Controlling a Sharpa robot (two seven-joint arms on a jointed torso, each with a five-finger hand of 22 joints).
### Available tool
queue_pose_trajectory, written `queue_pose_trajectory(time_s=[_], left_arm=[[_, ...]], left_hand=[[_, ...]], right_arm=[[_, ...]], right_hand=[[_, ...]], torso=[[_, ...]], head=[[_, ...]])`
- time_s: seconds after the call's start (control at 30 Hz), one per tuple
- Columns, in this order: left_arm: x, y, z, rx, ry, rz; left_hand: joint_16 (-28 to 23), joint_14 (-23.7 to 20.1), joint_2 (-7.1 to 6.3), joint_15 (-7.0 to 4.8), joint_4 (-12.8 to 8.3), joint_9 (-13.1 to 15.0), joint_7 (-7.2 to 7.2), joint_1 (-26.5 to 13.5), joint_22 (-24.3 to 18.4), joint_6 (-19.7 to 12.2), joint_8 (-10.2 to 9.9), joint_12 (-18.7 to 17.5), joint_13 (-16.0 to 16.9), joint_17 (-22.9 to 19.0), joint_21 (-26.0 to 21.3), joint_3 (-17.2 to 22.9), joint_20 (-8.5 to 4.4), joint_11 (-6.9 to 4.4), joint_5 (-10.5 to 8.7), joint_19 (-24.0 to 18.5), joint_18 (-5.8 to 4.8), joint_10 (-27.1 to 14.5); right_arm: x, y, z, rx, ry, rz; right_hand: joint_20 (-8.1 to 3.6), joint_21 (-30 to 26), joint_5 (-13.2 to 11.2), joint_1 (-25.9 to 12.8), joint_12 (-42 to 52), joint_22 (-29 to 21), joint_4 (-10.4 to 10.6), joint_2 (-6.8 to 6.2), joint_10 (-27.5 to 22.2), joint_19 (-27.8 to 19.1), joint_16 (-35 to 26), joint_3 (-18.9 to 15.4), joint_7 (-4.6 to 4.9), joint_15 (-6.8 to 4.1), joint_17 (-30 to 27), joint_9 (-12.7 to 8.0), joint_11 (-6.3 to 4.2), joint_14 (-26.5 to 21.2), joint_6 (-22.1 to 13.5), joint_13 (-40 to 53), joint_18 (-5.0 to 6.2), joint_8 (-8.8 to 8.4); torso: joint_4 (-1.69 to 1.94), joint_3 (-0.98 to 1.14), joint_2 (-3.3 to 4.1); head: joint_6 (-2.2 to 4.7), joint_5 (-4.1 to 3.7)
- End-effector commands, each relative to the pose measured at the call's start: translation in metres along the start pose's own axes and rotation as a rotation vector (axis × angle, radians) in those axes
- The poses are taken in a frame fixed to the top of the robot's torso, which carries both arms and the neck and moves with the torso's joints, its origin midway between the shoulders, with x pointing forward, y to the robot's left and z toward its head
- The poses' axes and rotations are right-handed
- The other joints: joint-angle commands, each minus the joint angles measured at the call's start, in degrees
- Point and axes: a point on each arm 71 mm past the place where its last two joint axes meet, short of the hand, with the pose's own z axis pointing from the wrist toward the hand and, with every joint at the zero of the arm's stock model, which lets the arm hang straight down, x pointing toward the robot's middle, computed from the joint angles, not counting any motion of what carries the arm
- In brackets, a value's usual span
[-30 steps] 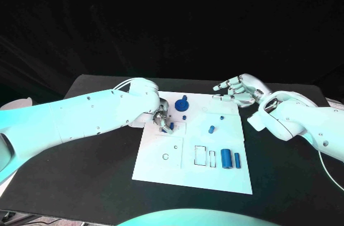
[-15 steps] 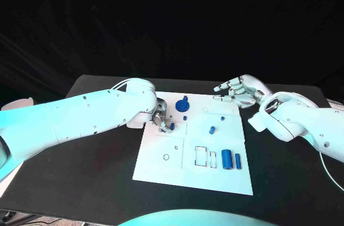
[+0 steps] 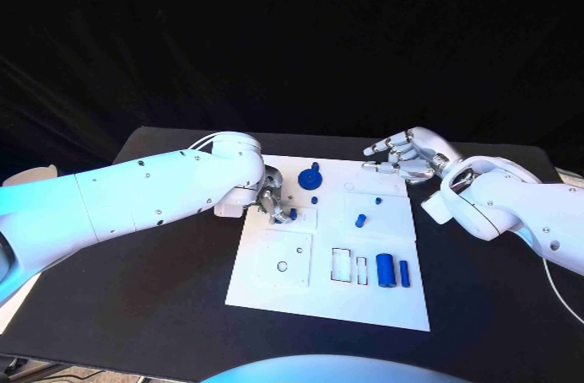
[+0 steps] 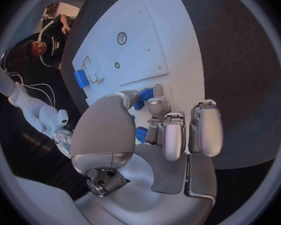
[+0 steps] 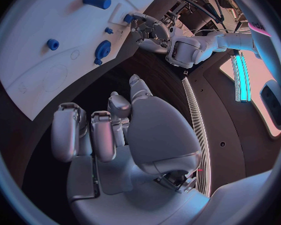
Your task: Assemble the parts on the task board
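In the head view, the left robot hand [image 3: 275, 204] pinches a small blue part [image 3: 291, 214] at the left edge of the task board [image 3: 327, 299], which lies on the black worktop [image 3: 146, 290]. The right robot hand [image 3: 404, 157] hangs over the board's far right corner, holding nothing. In the left wrist view, fingertips [image 4: 154, 105] close on the part [image 4: 145, 93]. In the right wrist view, the fingers [image 5: 67, 130] are curled.

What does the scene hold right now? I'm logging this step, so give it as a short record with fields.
surface: black table
task board: white plate, lying flat mid-table
left hand: over the board's left part, fingers at a small blue part
right hand: at the board's far right corner, fingers curled, holding nothing
loose parts: blue gear-shaped piece, blue cylinder, blue bar
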Motion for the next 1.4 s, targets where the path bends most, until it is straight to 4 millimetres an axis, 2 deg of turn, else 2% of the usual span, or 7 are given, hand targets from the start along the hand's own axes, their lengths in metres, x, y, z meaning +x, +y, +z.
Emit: queue_pose_trajectory(time_s=[0.03,0.17,0.3,0.93,1.13,1.4], left_arm=[[0.008,0.005,0.003,-0.052,0.049,0.008],[0.008,0.006,0.002,-0.051,0.051,0.010],[0.008,0.007,0.000,-0.051,0.054,0.013],[0.004,0.014,-0.002,-0.058,0.044,-0.005],[0.001,0.016,-0.002,-0.055,-0.007,-0.067],[-0.004,0.028,-0.006,-0.039,-0.088,-0.245]], left_hand=[[0.18,5.93,0.12,0.55,-16.95,-0.14,0.18,-0.90,12.83,-0.24,-0.33,-0.21,-0.07,15.06,-0.30,17.62,0.50,0.31,0.55,4.95,-0.58,-0.13],[0.18,5.93,0.41,0.61,-18.35,-0.43,0.32,-1.97,12.74,-0.30,-0.91,-0.34,-0.27,15.06,-0.65,20.31,0.57,0.42,1.65,4.89,-0.51,-0.57],[0.18,5.93,0.67,0.67,-18.90,-0.57,0.39,-2.50,12.65,-0.29,-1.19,-0.45,-0.46,15.06,-1.02,21.64,0.61,0.47,1.69,4.83,-0.44,-0.89],[0.18,5.93,0.74,0.70,-19.94,-1.07,0.48,-3.31,12.55,-0.62,-2.06,-0.80,-1.12,15.06,-1.43,23.61,0.64,0.54,1.59,4.74,-0.36,-1.71],[0.18,5.93,0.71,0.73,-20.18,-1.19,0.48,-3.67,12.69,-0.15,-2.06,-0.17,-0.54,15.06,-0.83,23.83,0.67,0.54,1.51,4.82,-0.47,-1.25],[0.18,5.93,0.66,0.76,-20.33,-1.73,0.58,-4.85,12.88,0.64,-2.20,0.95,0.47,15.06,-0.03,23.81,0.69,0.58,1.45,4.95,-0.61,-0.32]], right_arm=[[0.002,0.000,0.000,-0.007,0.019,-0.006],[0.002,0.000,0.000,-0.006,0.021,-0.006],[0.002,0.000,0.000,-0.006,0.023,-0.006],[0.002,0.000,0.000,-0.005,0.025,-0.006],[0.002,0.000,0.000,-0.005,0.025,-0.006],[0.002,-0.001,0.000,-0.004,0.025,-0.006]], right_hand=[[-0.18,-0.32,0.23,-0.39,0.24,0.04,-0.03,0.05,-0.34,-0.24,-0.16,-0.35,0.00,-0.49,9.16,0.00,-0.10,4.55,0.32,-0.03,0.87,-0.23],[-0.18,-0.32,0.23,-0.43,0.25,0.03,-0.01,0.04,-0.33,-0.25,-0.14,-0.38,0.00,-0.48,9.17,0.00,-0.10,4.56,0.31,-0.03,0.88,-0.23],[-0.18,-0.33,0.23,-0.48,0.27,0.02,0.02,0.03,-0.33,-0.25,-0.13,-0.43,0.00,-0.48,9.19,0.00,-0.10,4.56,0.31,-0.03,0.88,-0.23],[-0.17,-0.31,0.23,-0.58,0.28,0.06,0.07,-0.01,-0.33,-0.24,-0.13,-0.52,0.00,-0.48,9.20,0.00,-0.09,4.56,0.31,-0.04,0.87,-0.23],[-0.17,-0.31,0.23,-0.58,0.28,0.06,0.07,-0.01,-0.33,-0.24,-0.13,-0.52,0.00,-0.48,9.20,0.00,-0.09,4.56,0.31,-0.04,0.87,-0.23],[-0.17,-0.31,0.23,-0.58,0.28,0.06,0.07,-0.01,-0.33,-0.24,-0.13,-0.52,0.00,-0.48,9.20,0.00,-0.09,4.56,0.31,-0.04,0.87,-0.23]], torso=[[-0.02,0.04,-0.01],[-0.01,0.05,-0.02],[0.04,0.04,-0.03],[0.00,0.01,0.03],[-0.03,0.05,0.01],[-0.01,0.12,0.02]], head=[[0.04,0.05],[0.08,0.16],[0.13,0.19],[0.29,0.42],[0.32,0.47],[0.37,0.29]])
